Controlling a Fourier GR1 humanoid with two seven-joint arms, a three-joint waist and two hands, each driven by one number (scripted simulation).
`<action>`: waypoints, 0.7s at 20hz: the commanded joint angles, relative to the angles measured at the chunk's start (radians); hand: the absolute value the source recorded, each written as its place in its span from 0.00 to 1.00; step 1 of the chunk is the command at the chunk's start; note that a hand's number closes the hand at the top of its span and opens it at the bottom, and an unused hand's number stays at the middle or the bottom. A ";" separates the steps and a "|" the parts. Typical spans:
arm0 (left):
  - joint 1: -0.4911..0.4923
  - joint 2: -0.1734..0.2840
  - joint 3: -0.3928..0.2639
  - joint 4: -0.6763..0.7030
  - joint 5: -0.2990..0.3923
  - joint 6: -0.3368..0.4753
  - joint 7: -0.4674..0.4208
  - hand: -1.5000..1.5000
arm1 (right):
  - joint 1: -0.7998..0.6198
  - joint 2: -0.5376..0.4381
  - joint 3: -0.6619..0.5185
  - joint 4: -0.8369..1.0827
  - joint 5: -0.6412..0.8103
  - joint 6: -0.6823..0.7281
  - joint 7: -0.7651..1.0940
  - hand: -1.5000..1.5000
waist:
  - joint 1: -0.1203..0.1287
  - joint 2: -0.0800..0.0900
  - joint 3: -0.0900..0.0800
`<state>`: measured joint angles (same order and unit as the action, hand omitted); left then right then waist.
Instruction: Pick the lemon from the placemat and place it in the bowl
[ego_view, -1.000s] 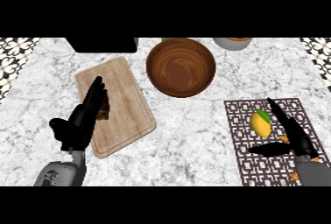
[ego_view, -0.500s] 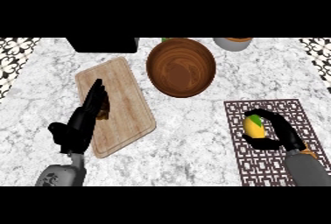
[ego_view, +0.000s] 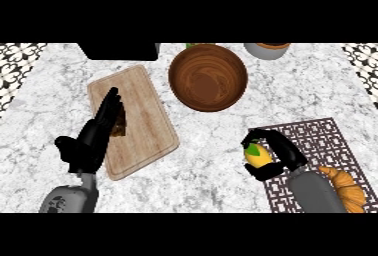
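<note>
Curling its black fingers round the yellow, oval lemon (ego_view: 258, 156), the right hand (ego_view: 279, 155) holds it over the left edge of the dark lattice-patterned placemat (ego_view: 325, 137) near the worktop's front right corner. A golden croissant (ego_view: 345, 186) lies on the mat beside the grey forearm. Farther back sits the round wooden bowl (ego_view: 208, 77), its grain ringed. On the left, the left hand (ego_view: 94, 135) rests open over the pale wooden cutting board (ego_view: 148, 117) on speckled white marble.

cutting board (ego_view: 144, 112), croissant (ego_view: 345, 186), cup (ego_view: 267, 49)
</note>
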<state>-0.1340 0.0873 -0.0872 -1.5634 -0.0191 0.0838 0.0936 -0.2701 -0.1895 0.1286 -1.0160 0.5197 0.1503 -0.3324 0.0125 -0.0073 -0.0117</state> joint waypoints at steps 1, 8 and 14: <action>-0.022 -0.005 -0.018 0.016 -0.004 -0.013 0.012 0.50 | -0.068 0.180 0.232 -0.053 0.040 0.112 -0.007 1.00 | 0.044 0.006 0.010; 0.013 -0.007 0.003 0.029 -0.007 0.002 -0.014 0.50 | 0.034 0.188 0.452 -0.355 -0.173 0.086 0.036 1.00 | -0.010 0.004 0.012; 0.046 -0.006 0.007 0.000 -0.029 0.028 -0.014 0.50 | 0.074 0.189 0.506 -0.738 -0.115 -0.026 0.198 1.00 | -0.026 -0.002 0.011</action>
<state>-0.1242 0.0818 -0.0761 -1.5472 -0.0309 0.0961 0.0806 -0.2287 -0.0066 0.6075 -1.5395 0.3774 0.1503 -0.2179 -0.0025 -0.0063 -0.0007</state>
